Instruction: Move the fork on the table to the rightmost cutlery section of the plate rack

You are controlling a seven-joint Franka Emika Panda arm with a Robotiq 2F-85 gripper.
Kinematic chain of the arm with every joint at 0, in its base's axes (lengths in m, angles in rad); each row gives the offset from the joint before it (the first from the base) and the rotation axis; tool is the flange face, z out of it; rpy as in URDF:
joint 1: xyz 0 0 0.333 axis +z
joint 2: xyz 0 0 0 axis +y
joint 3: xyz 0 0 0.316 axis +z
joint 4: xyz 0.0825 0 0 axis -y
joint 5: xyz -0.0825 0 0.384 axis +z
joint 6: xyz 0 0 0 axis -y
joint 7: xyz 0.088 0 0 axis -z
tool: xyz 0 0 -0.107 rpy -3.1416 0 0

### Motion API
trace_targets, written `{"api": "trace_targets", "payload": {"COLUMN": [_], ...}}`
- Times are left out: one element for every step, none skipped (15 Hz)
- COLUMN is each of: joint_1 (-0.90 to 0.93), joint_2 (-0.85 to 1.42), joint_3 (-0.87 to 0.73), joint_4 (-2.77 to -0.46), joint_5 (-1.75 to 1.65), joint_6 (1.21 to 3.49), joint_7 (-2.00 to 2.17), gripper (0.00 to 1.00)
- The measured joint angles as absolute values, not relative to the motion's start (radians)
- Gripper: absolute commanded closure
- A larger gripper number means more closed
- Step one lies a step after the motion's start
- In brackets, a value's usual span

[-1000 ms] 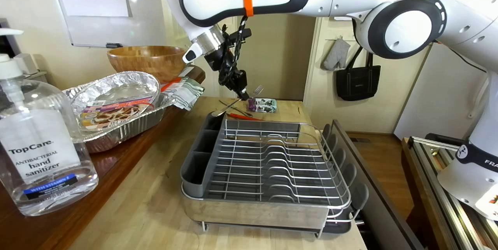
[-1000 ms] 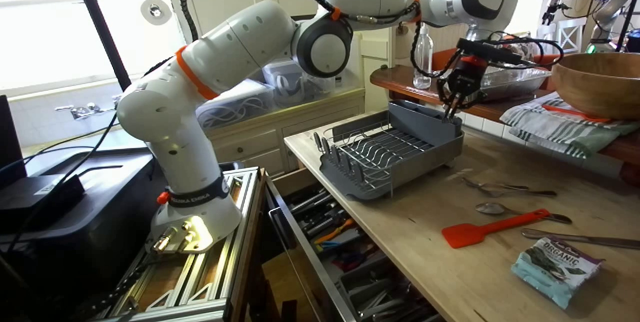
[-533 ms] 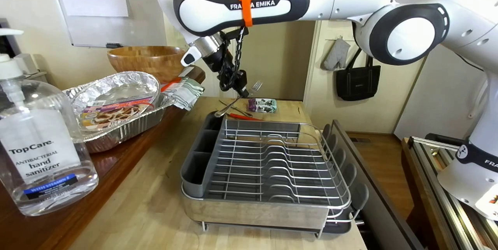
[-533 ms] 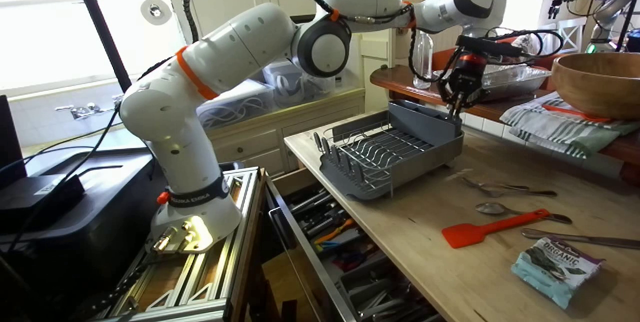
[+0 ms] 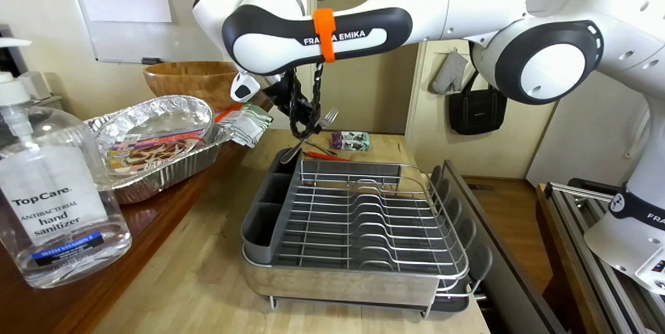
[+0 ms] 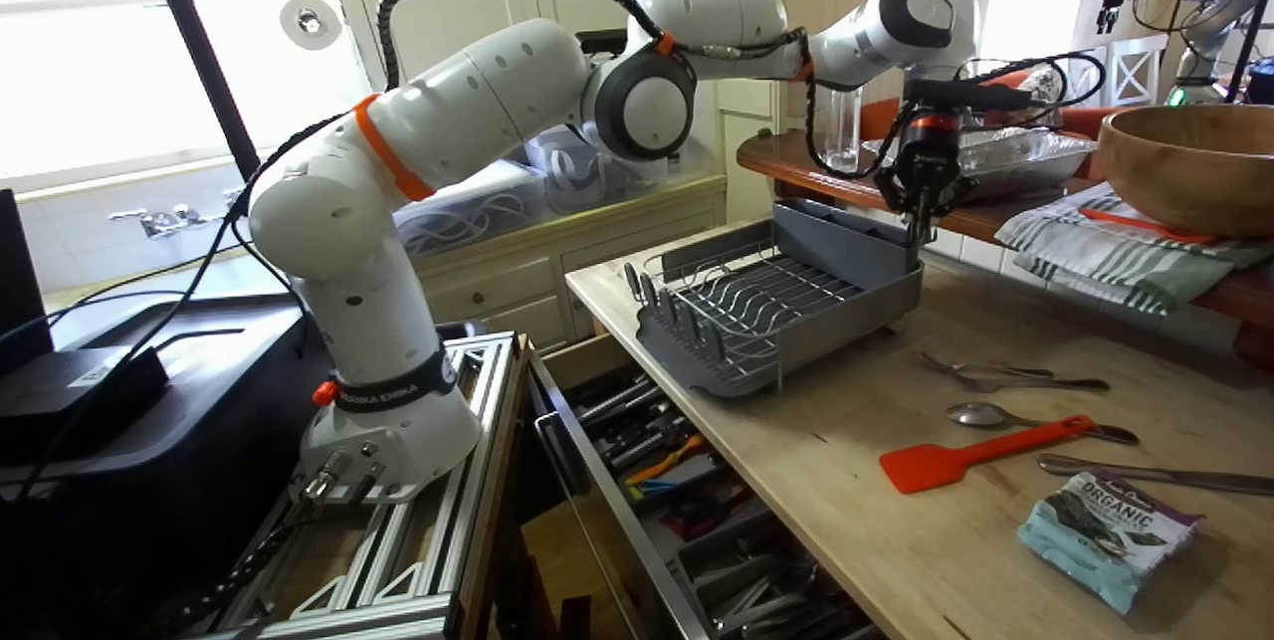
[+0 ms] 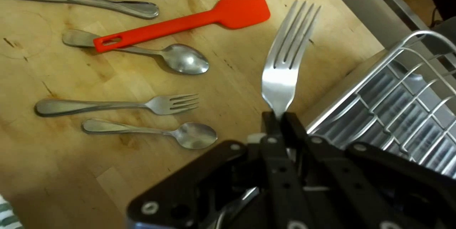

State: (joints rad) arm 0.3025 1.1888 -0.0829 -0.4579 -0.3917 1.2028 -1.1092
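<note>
Fork (image 7: pixel 279 83): off surface (image 6: pixel 816 431); handle end (image 5: pixel 290 155): at rightmost cutlery section (image 6: pixel 889 257), entry unclear | end effector (image 7: pixel 280 116): closed on fork | likely pending: lowering, release

Clear plastic pump bottle (image 5: pixel 58 201) read "TopCare ANTIBACTERIAL hand sanitizer", "WITH VITAMIN E"; white robot arm (image 5: pixel 363 45) bore "FRA–A EMIKA", crossed by an orange strap (image 5: pixel 324 35), its black base band (image 6: pixel 393 392) "FRANKA EMIKA"; light-blue, purple-edged packet (image 6: pixel 1107 533) said "ORGANIC", finer print blurred.
</note>
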Motion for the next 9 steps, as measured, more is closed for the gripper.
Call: {"api": "trace_targets", "payload": {"joint_1": [0.307, 0.312, 0.317, 0.323, 0.329, 0.336, 0.342, 0.348, 0.354], "joint_2": [1.191, 1.192, 1.193, 1.194, 1.196, 1.197, 1.2, 1.202, 1.204], "joint_3": [-0.087, -0.092, -0.096, -0.101, -0.106, -0.109, -0.112, -0.114, -0.115], "joint_4": [-0.458, -0.458, -0.458, -0.458, -0.458, -0.458, -0.458, -0.458, -0.458], "joint_5": [-0.397, -0.403, -0.408, -0.413, -0.418, -0.421, -0.423, -0.425, -0.427], "joint_6": [1.22, 1.232, 1.238, 1.242, 1.247, 1.251, 1.255, 1.26, 1.265], "joint_7": [-1.116, -1.126, -1.137, -1.147, -1.156, -1.164, -1.169, -1.174, -1.179], "gripper": [0.98, 0.98, 0.98, 0.98, 0.98, 0.98, 0.98, 0.98, 0.98]}}
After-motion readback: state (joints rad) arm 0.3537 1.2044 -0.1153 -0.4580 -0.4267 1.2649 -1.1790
